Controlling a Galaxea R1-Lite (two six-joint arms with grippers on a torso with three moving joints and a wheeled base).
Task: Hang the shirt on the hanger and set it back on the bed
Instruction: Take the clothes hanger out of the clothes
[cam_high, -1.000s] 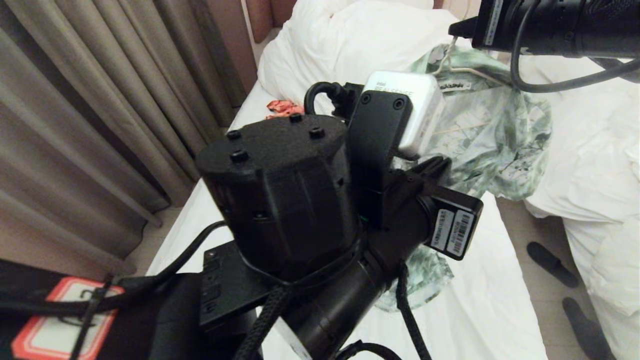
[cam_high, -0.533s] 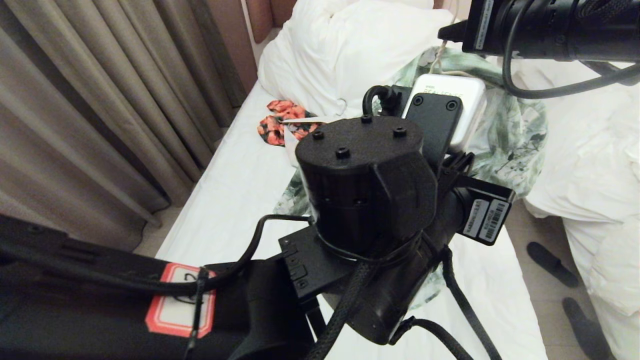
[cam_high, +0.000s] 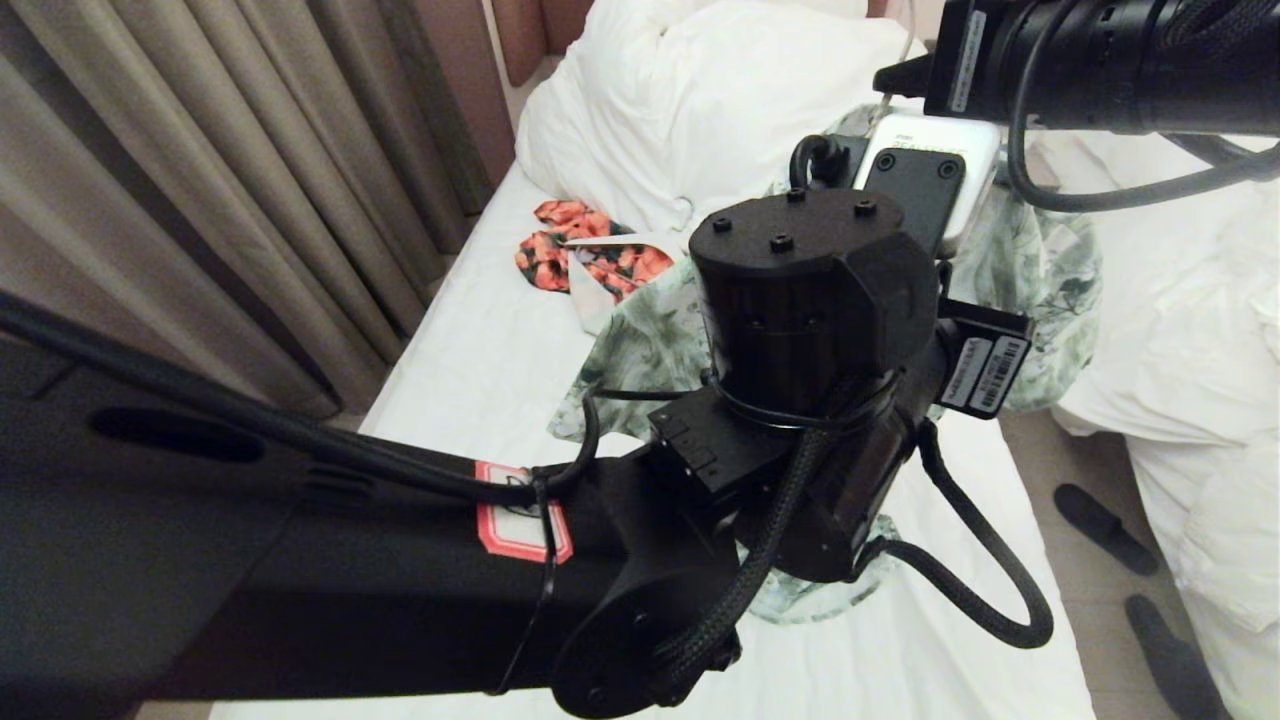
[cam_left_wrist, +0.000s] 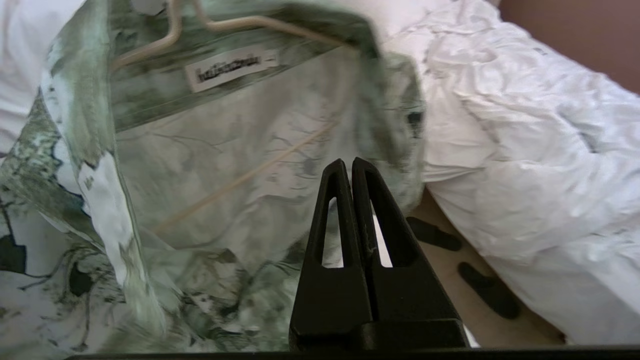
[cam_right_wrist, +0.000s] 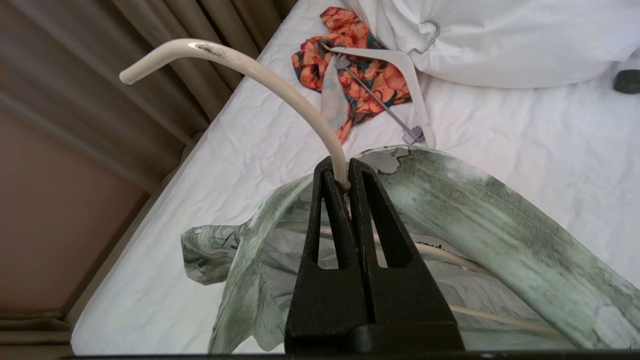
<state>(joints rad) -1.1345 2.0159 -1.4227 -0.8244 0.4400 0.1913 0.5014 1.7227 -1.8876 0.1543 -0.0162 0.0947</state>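
The left arm (cam_high: 800, 330) fills the foreground over the bed (cam_high: 480, 370), hiding most of the shirt (cam_high: 650, 340); an orange garment (cam_high: 590, 262) lies beyond, perhaps under a white hanger.

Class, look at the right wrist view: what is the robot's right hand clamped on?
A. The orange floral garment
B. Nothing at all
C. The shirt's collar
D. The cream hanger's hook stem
D: the right hand is shut on the cream hanger at the base of its hook, with the green leaf-print shirt draped below it.

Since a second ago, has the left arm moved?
Yes. The left arm has swung right and toward the pillows, uncovering the orange garment.
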